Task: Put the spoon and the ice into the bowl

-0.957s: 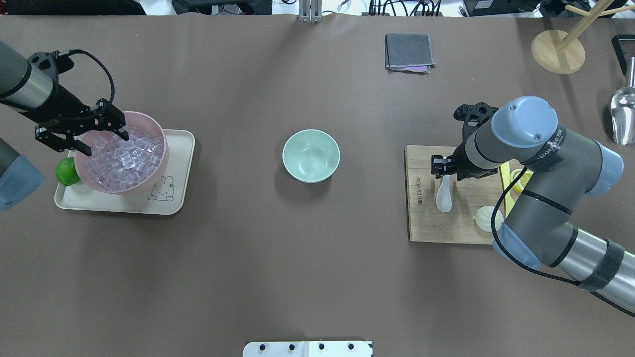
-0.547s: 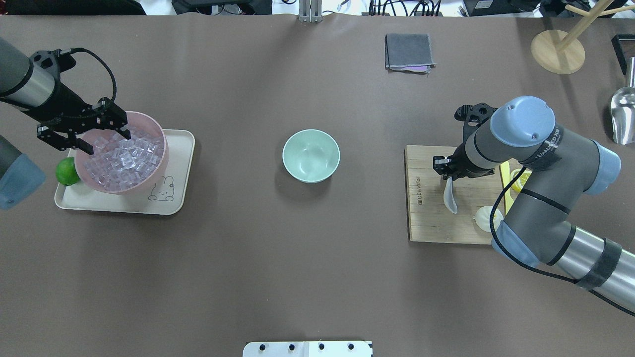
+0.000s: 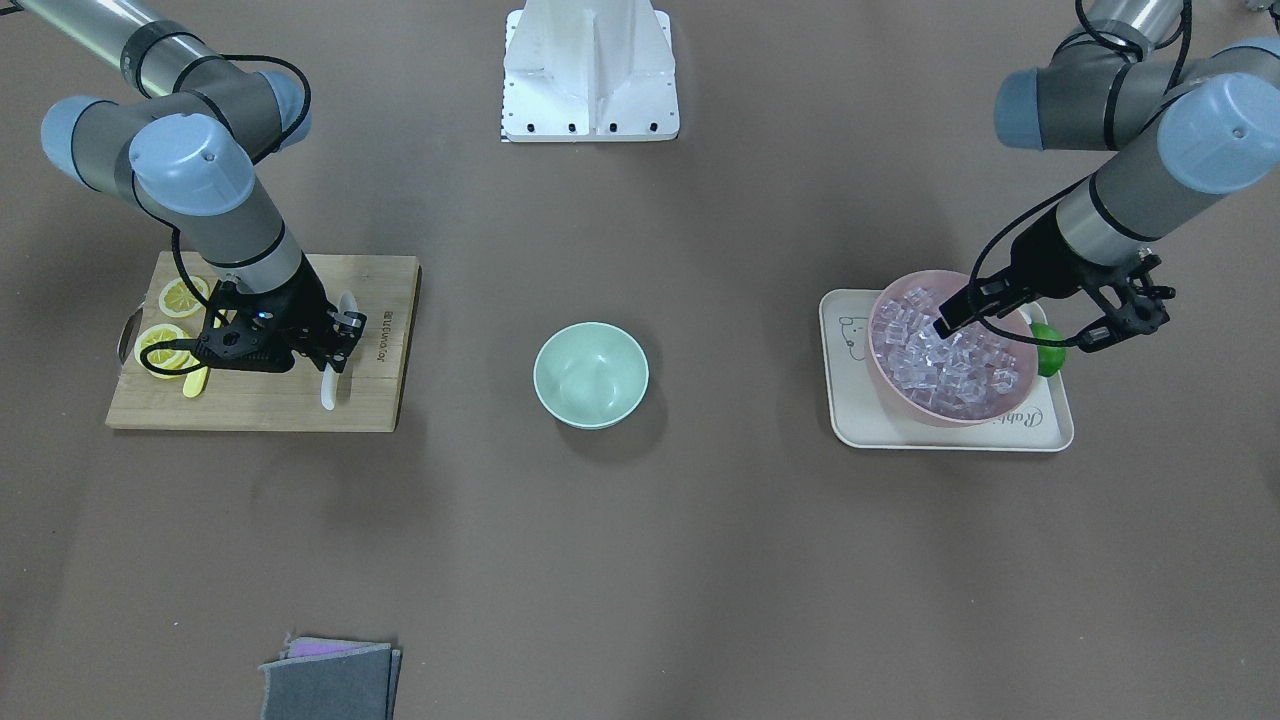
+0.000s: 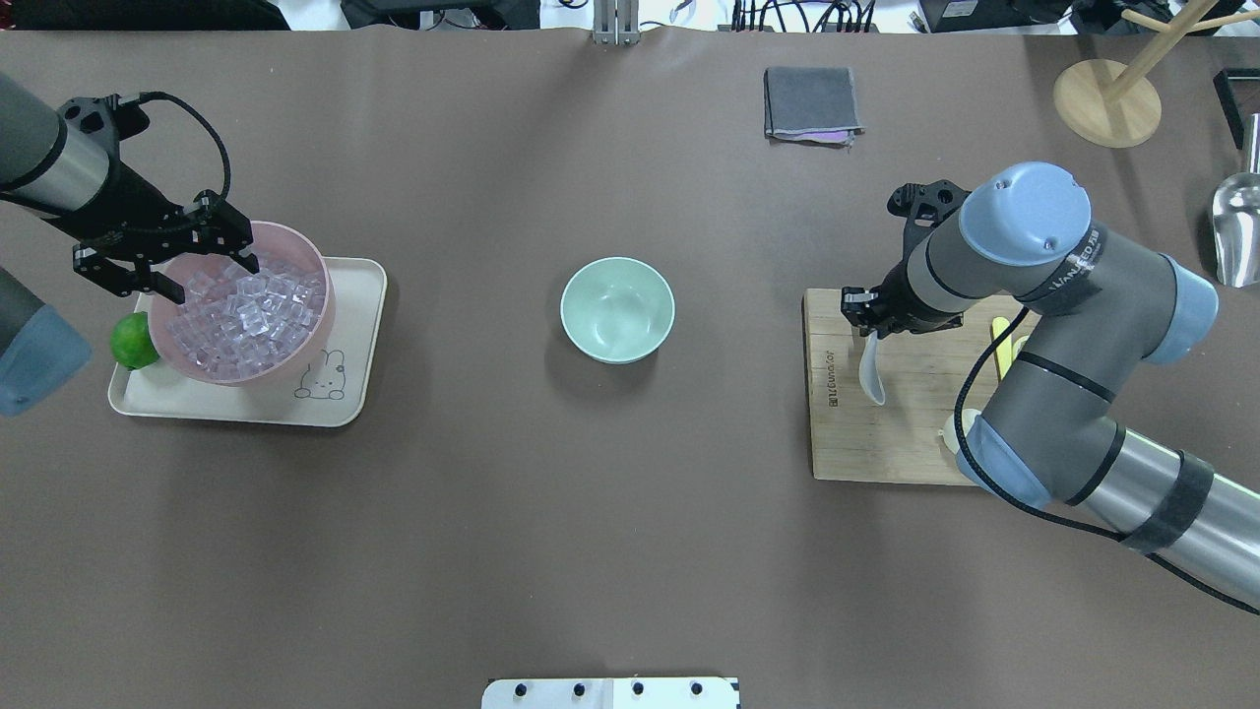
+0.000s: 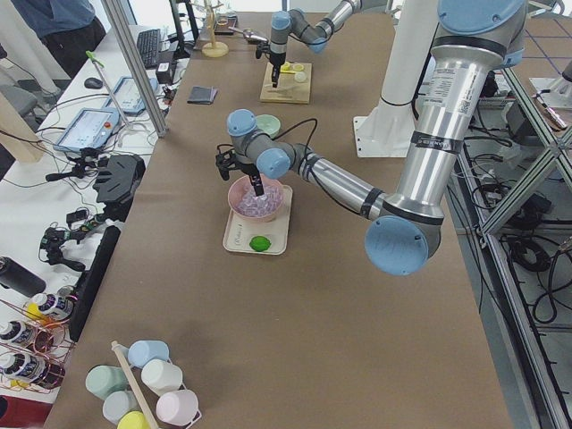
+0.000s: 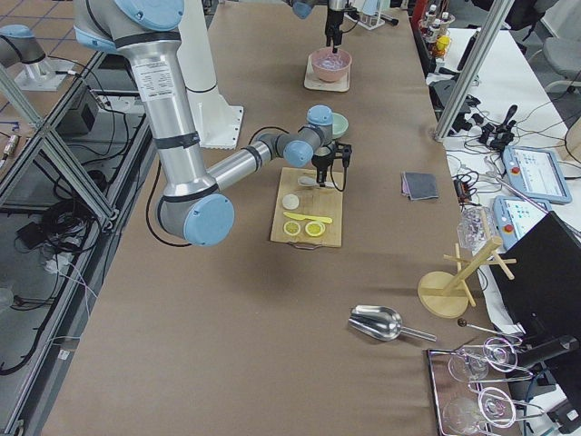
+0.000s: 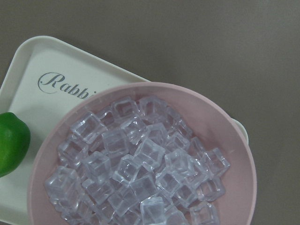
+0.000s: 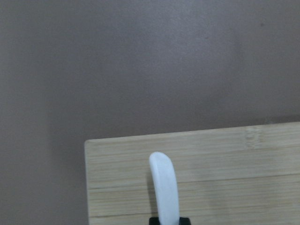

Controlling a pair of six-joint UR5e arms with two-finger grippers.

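The white spoon point(image 4: 871, 371) hangs from my right gripper point(image 4: 866, 320), which is shut on its handle and holds it just above the wooden cutting board point(image 4: 886, 438). The handle tip shows in the right wrist view point(image 8: 163, 183). The mint-green bowl point(image 4: 617, 309) stands empty at the table's middle, well left of the spoon. The ice point(image 4: 246, 313) fills a pink bowl point(image 4: 320, 325) on a cream tray. My left gripper point(image 4: 202, 276) is open over the pink bowl's left side, fingers spread above the cubes. The left wrist view shows the ice point(image 7: 140, 168) close below.
The cream tray point(image 4: 340, 399) also holds a lime point(image 4: 133, 340). Lemon slices point(image 3: 170, 340) and a yellow knife point(image 4: 1001, 340) lie on the board's right part. A grey cloth point(image 4: 812, 103), a wooden stand point(image 4: 1107, 103) and a metal scoop point(image 4: 1235, 231) sit at the far right.
My right gripper has closed on the spoon, tilted it and moved it a little left. My left gripper has stayed almost still over the ice.
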